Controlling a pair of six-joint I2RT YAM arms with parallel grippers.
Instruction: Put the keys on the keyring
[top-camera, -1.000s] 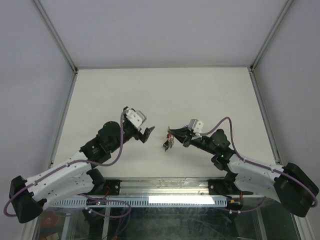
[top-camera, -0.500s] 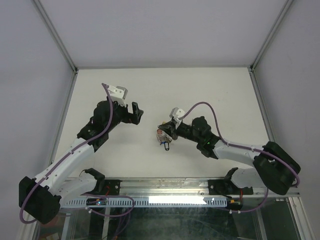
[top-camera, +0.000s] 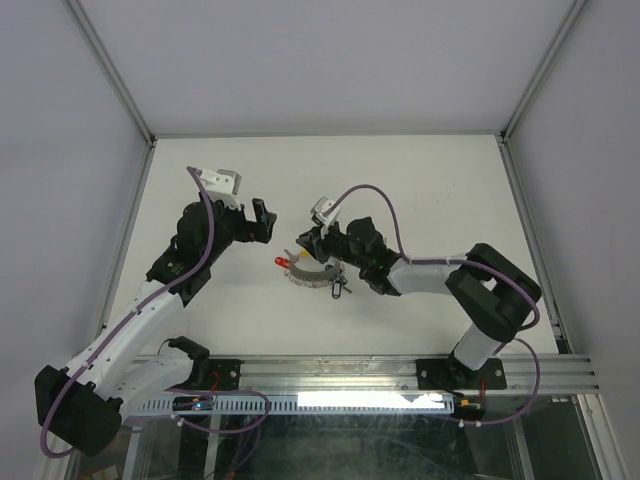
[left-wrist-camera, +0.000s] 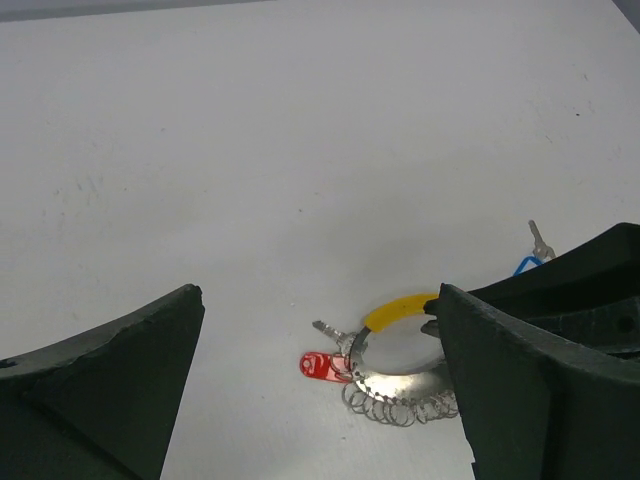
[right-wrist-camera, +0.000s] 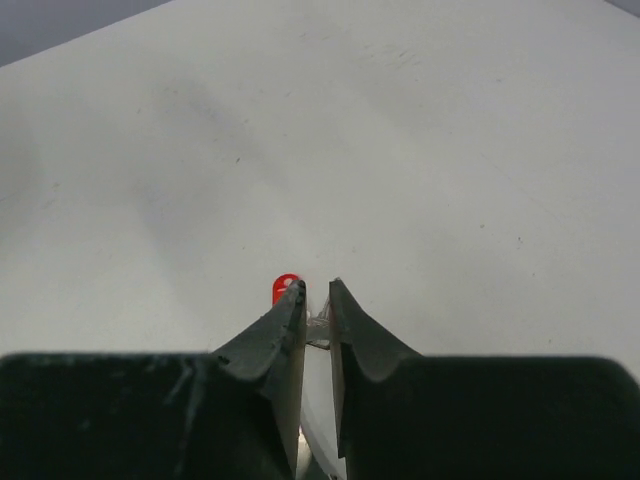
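My left tool (left-wrist-camera: 318, 292) hangs over the tabletop (left-wrist-camera: 300, 110) with its fingers spread as wide as they go and nothing between them. My right tool (right-wrist-camera: 317, 288) hovers above the tabletop at the keyring (left-wrist-camera: 356, 356), its fingers parted by only a thin slit. A bit of silvery metal shows in that slit, but I cannot tell whether the fingers press on it or merely straddle it.

The keyring is near the middle, between my two tools and right at the tips of the right one. From the left wrist, its yellow arc (left-wrist-camera: 400, 305) is on the far side and the silvery, beaded-looking part (left-wrist-camera: 395, 408) curves round the near side. From above, the ring reads as a grey arc whose length runs across the tabletop from my left side to my right.

The red tag (left-wrist-camera: 322, 366) lies just outside the ring on the side toward my left tool. Its long axis runs crosswise and its free end points away from the ring. A small silvery key (left-wrist-camera: 325, 327) lies just beyond it, also pointing outward. The blue tag (left-wrist-camera: 525, 265) lies on the opposite side of the ring, close beside my right tool. Its key (left-wrist-camera: 539, 240) points to the right and toward the near edge of the tabletop. The tags are too small for me to read any writing on them.
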